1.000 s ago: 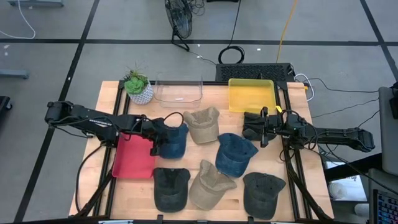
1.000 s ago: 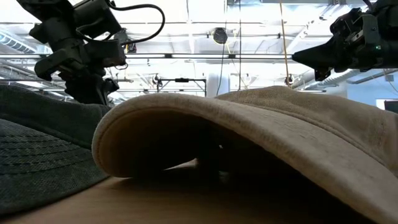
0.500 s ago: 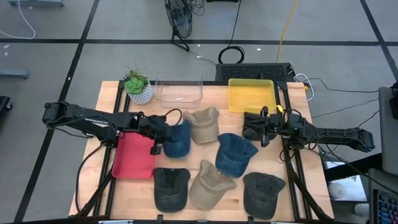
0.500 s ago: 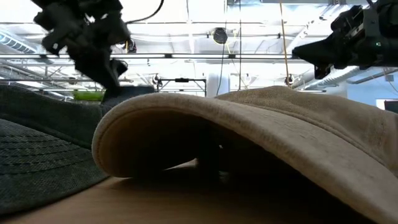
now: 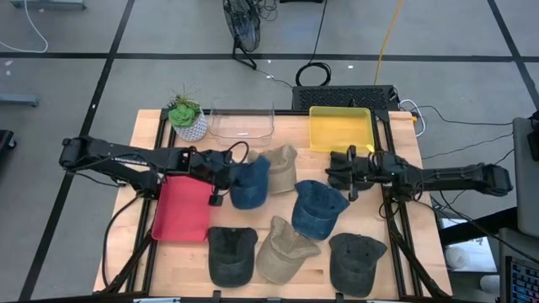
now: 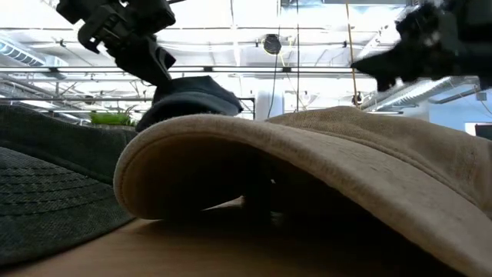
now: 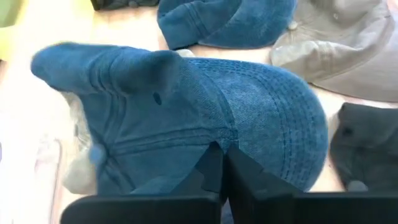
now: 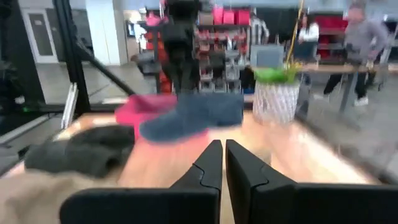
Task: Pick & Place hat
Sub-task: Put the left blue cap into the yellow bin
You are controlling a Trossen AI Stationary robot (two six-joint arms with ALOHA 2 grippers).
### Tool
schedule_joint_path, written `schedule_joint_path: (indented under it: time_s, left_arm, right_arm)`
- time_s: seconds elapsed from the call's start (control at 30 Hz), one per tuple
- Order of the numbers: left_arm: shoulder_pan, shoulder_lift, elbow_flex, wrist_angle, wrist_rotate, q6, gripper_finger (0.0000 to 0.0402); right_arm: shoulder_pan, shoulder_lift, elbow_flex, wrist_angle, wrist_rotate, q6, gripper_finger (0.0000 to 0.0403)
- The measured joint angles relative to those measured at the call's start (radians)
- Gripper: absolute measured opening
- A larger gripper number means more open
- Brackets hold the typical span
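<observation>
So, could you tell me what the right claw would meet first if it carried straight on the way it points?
Probably the blue hat held up by the left claw. The right claw, shut and empty, aims across the table at it, with open air between. Depth is unclear, so it might pass just under it.

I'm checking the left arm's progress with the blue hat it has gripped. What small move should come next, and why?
Probably keep lifting and carry it on. The left gripper is shut on the blue hat, which the low view shows raised above the other hats, its edge over the tan hat. The red tray lies beside that arm and looks a likely drop spot, though the destination isn't certain.
</observation>
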Motion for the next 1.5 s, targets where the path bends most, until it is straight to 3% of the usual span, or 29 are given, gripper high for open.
schedule_joint_path:
  time_s: [0.37, 0.73, 1.0, 1.2, 1.5]
  left_arm:
    - [0.049, 0.024, 0.0, 0.102, 0.001, 0.013, 0.0008]
    - [0.058, 0.074, -0.001, 0.197, 0.002, 0.047, 0.0009]
    - [0.056, 0.14, 0.003, 0.341, 0.003, 0.001, 0.0009]
    - [0.047, 0.173, 0.06, 0.238, 0.011, -0.009, 0.0008]
    - [-0.006, 0.219, 0.115, 0.213, 0.002, -0.004, 0.001]
  right_arm:
    - [0.005, 0.424, 0.329, -0.016, -0.007, -0.03, 0.0053]
    - [0.109, 0.764, 0.655, -0.037, -0.033, -0.146, 0.0106]
    - [0.139, 0.927, 0.835, -0.182, -0.03, -0.155, 0.0111]
    - [0.143, 1.007, 0.931, -0.311, 0.021, -0.172, 0.0111]
    - [0.145, 1.027, 0.951, -0.397, 0.074, -0.196, 0.0111]
